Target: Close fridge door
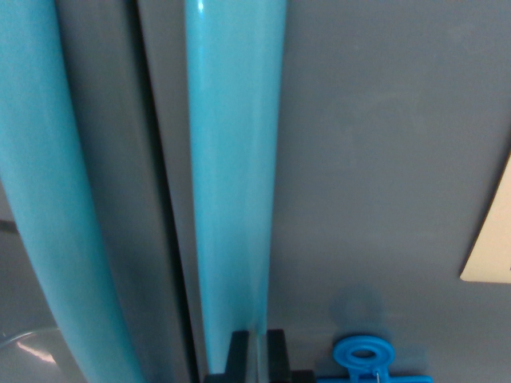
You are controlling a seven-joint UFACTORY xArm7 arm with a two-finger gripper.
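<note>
Where any lettering might sit, none legible, hand [257, 351] nearly together at blue handle [235, 159], grey fridge door [383, 144]

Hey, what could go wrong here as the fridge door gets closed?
1. The gripper sits at the end of the handle, so it may slip off.
2. The blue clip on the door lies close beside the gripper and could get knocked.
3. A dark seam separates the doors; whether it is shut is unclear.

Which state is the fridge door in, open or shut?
Cannot tell for certain. A thin dark seam runs between the two grey door panels, beside the blue handle; the door looks nearly or fully closed.
</note>
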